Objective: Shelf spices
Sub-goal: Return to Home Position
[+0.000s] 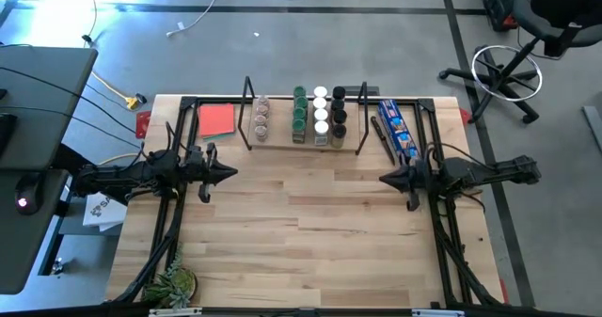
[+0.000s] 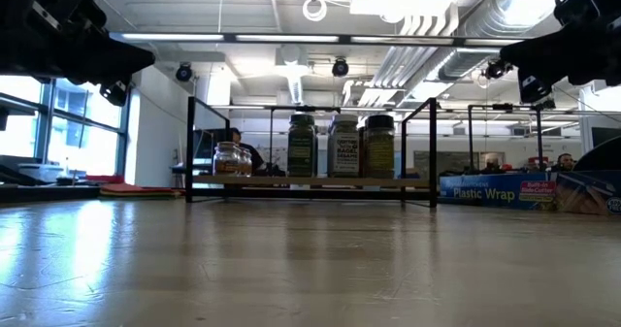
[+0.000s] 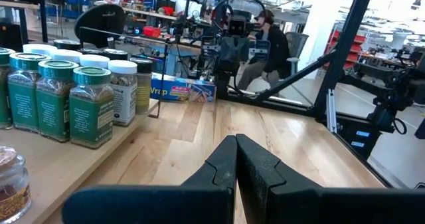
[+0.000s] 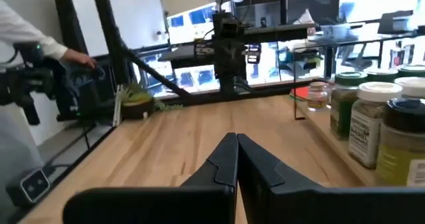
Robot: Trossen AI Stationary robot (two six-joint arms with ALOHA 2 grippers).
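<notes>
While spices (image 2: 342, 145) stand shelved, packet (image 2: 490, 193) reads "Plastic Wrap".

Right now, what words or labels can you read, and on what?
"Plastic Wrap": on the blue box beside the shelf, low view.
"Wrap": same box, left wrist view; the rest is cut off.
Labels on the spice jars: printed, but too blurred to read.
Red patch on the box: too small to read.

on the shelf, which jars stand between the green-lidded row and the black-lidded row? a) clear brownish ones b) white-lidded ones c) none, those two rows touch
b: seen from above, the white-lidded jars line up on the shelf between the green-lidded jars and the black-lidded jars, while the clear jars stand apart beyond the green ones.
</notes>
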